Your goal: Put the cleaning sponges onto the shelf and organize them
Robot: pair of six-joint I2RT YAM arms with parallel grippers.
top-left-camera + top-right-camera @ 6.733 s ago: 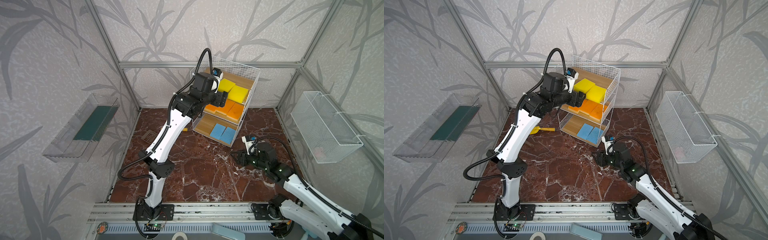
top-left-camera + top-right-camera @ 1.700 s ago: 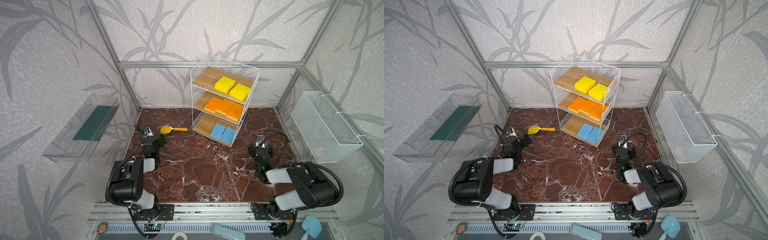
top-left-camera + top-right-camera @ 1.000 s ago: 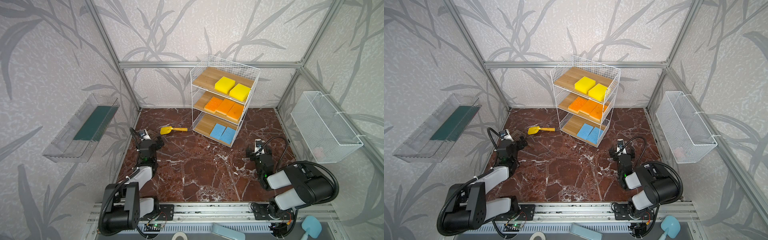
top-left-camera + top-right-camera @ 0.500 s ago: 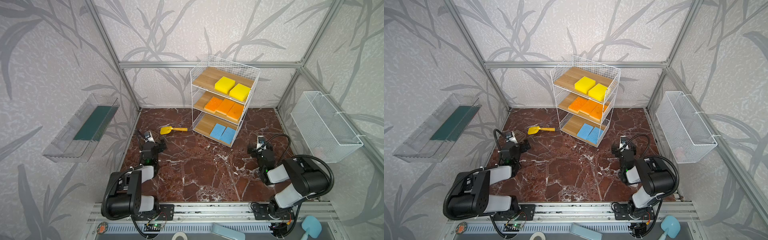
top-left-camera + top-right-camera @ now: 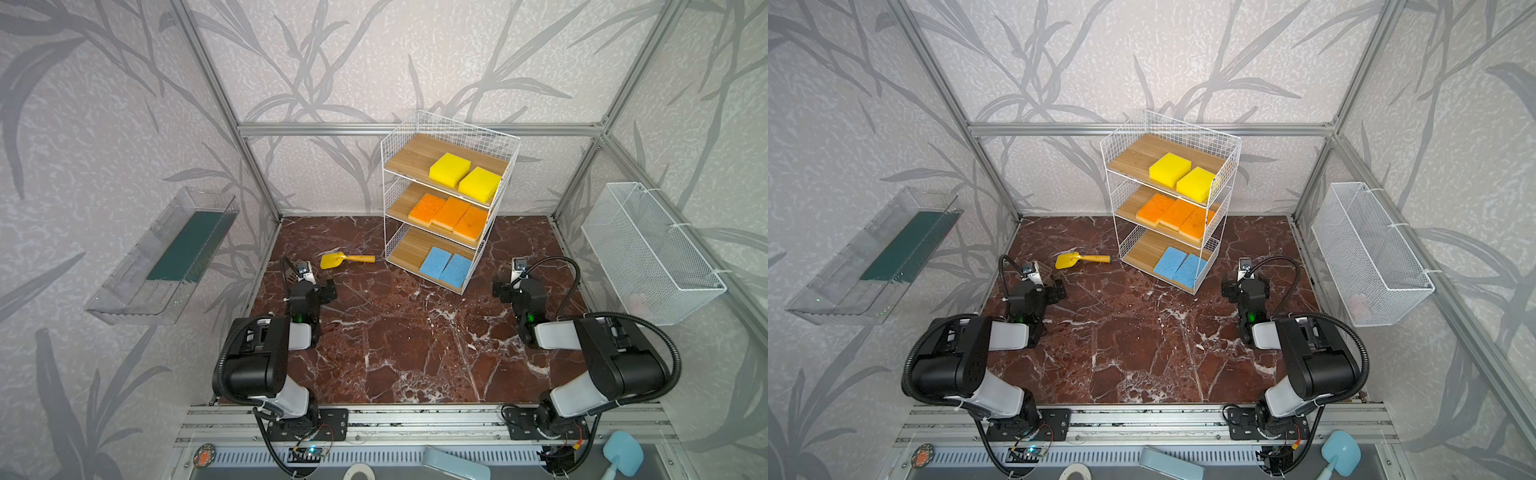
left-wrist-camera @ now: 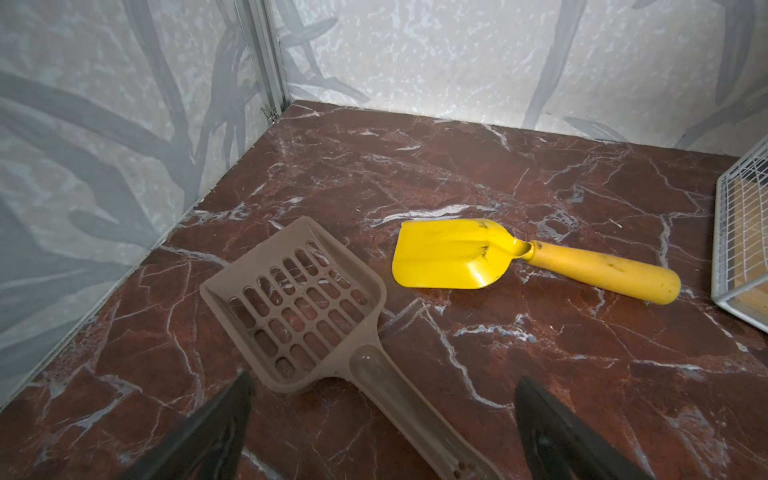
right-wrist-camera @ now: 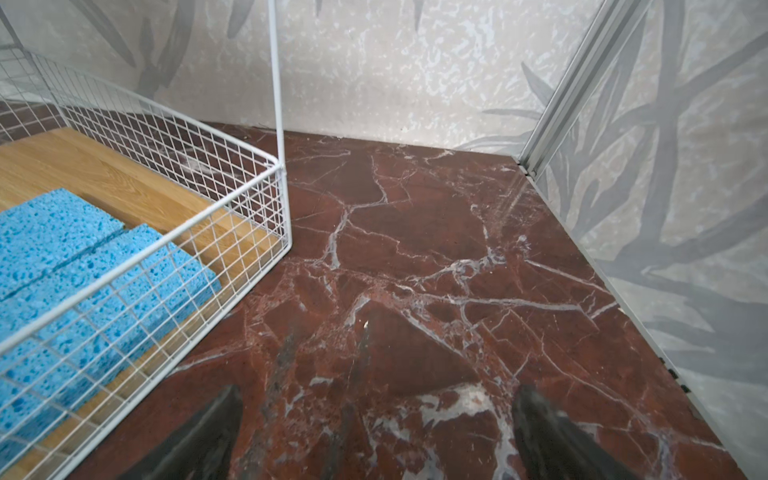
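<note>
Bright, even light, soft shadows; wrist views warp, perhaps blur, at edges.

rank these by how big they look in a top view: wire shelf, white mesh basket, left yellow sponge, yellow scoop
1-2. wire shelf and white mesh basket: look about alike, and the basket hangs up the wall, likely nearer the camera, so no ranking.
3. left yellow sponge.
4. yellow scoop: longer but thinner, covers less.
</note>
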